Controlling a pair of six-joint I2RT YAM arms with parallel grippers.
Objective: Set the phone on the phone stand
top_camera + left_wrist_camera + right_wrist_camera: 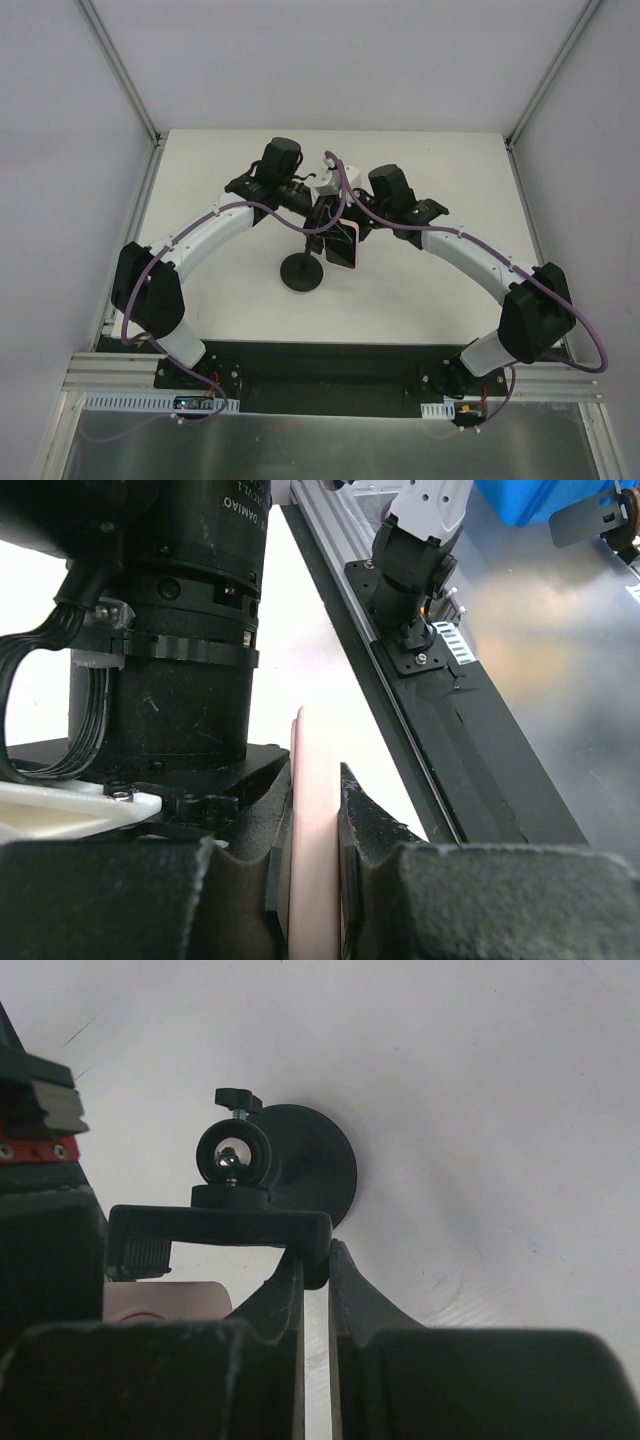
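One phone [341,247], one phone stand [302,272] and one desk [440,180] are in view. There are two arms [215,225], each with one claw: the left claw [313,780] and the right claw [316,1260].

**A:** Where do the arms stand?

**B:** Both arch inward from the near edge. The left arm [215,228] and the right arm [470,255] meet over the middle of the white surface [420,290].

**A:** And the phone?

**B:** The phone [341,247] is tilted between the left hand [318,222] and the right hand [358,228], its face dark and a pink edge showing. The fingers are too crowded together to make out.

**A:** The stand?

**B:** The phone stand [302,274] has its round black base flat on the surface, just beside the phone on the left. Its top is lost under the hands.

**A:** Anything else?

**B:** Purple cables [130,300] run along both arms.
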